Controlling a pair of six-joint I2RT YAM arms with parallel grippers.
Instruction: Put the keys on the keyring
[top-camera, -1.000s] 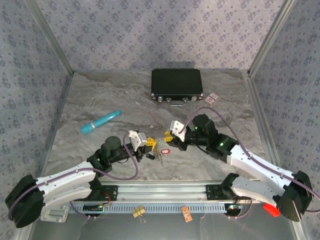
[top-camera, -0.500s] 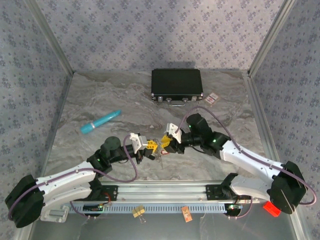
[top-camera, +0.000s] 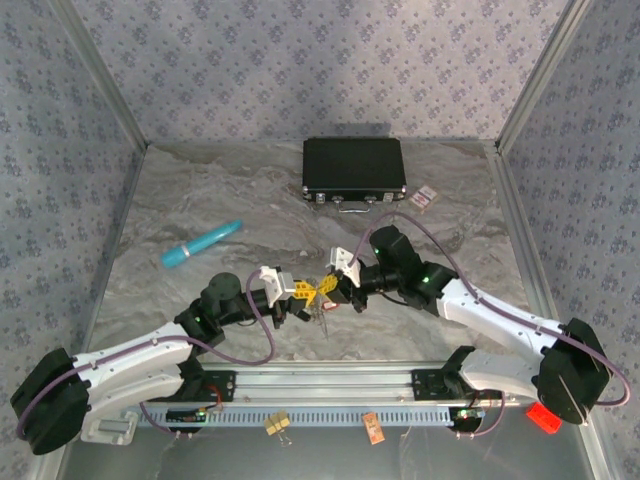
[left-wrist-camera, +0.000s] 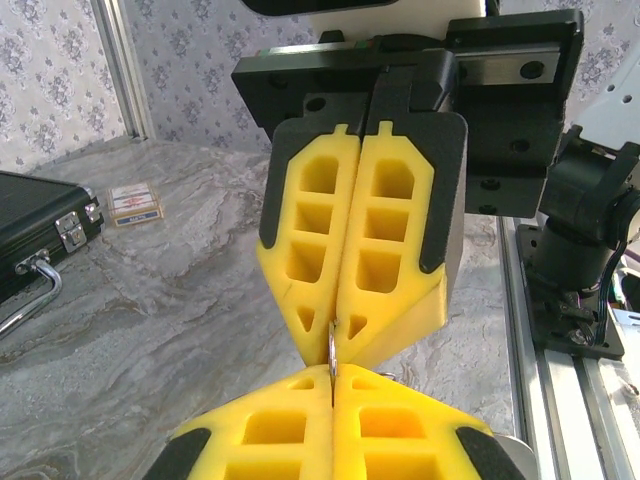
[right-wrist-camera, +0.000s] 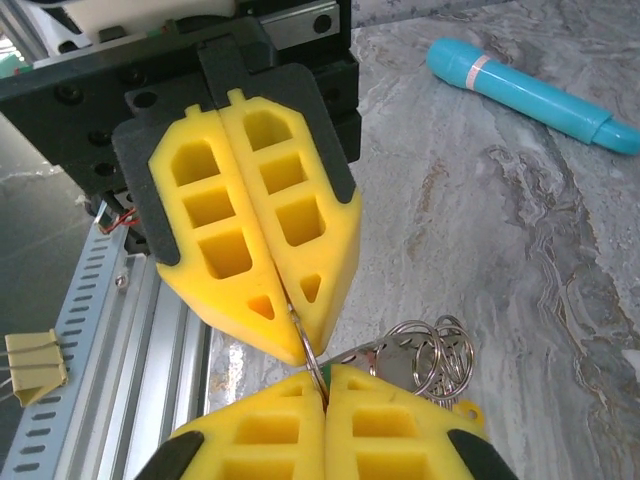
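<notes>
Table (top-camera: 240, 185) left of the black case (top-camera: 353, 166) lies open. Nearer than the case, the teal pen (top-camera: 202, 243) sits to the left. The left end effector (top-camera: 300, 291) and right end effector (top-camera: 327, 287) meet tip to tip at centre.

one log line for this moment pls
left tool: shut on keyring | right tool: shut on keyring | pose: tip to tip | keys: bunched beside right tool

No text, brand, number or sign can be read anywhere. A small white card (left-wrist-camera: 133, 201) lying on the desk (left-wrist-camera: 200, 300) near the black case (left-wrist-camera: 30, 215) carries red and blue print, but it is too small and blurred to make out.
</notes>
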